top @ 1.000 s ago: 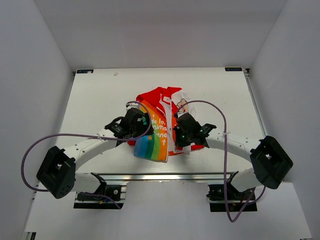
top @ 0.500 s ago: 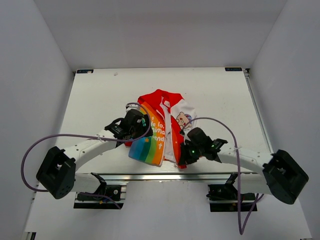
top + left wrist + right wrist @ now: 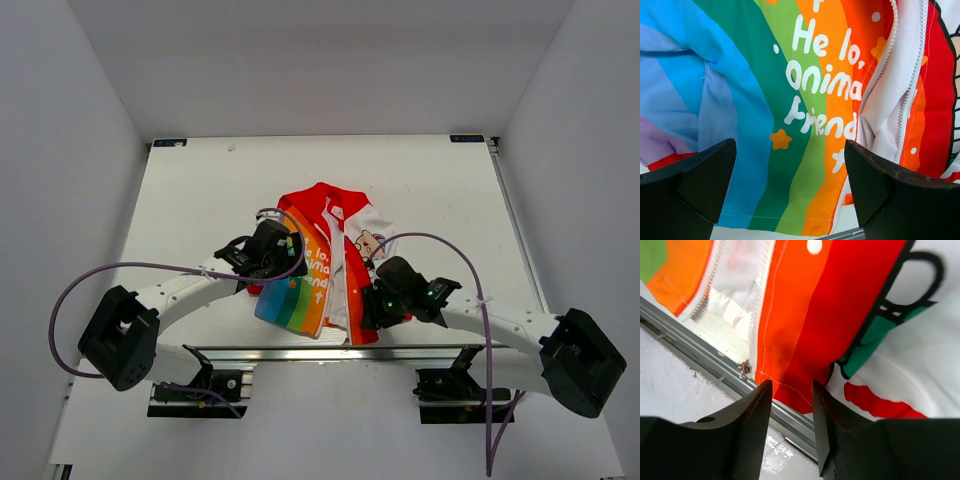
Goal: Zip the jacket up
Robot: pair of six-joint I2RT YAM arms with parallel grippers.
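Observation:
The jacket (image 3: pixel 325 250) lies flat at the table's near middle with its hem at the near edge. Its left panel is rainbow-striped with white lettering (image 3: pixel 805 100). Its right panel is red and white with a cartoon print (image 3: pixel 805 315). The front is unzipped, and white zipper teeth (image 3: pixel 890 75) run up both edges. My left gripper (image 3: pixel 275 258) hovers over the rainbow panel with its jaws wide open and empty (image 3: pixel 790 190). My right gripper (image 3: pixel 372 305) sits at the red hem corner, its jaws (image 3: pixel 790 425) a narrow gap apart and clamping nothing. A small metal zipper slider (image 3: pixel 745 367) sits just left of them.
An aluminium rail (image 3: pixel 300 352) runs along the table's near edge right under the hem, and it also shows in the right wrist view (image 3: pixel 715 372). Purple cables (image 3: pixel 150 268) loop off both arms. White walls enclose the table on three sides.
My right gripper moved from the jacket's middle down to its hem at the near edge. The crumpled jacket spread out flatter and shifted towards the near edge. My left gripper barely moved.

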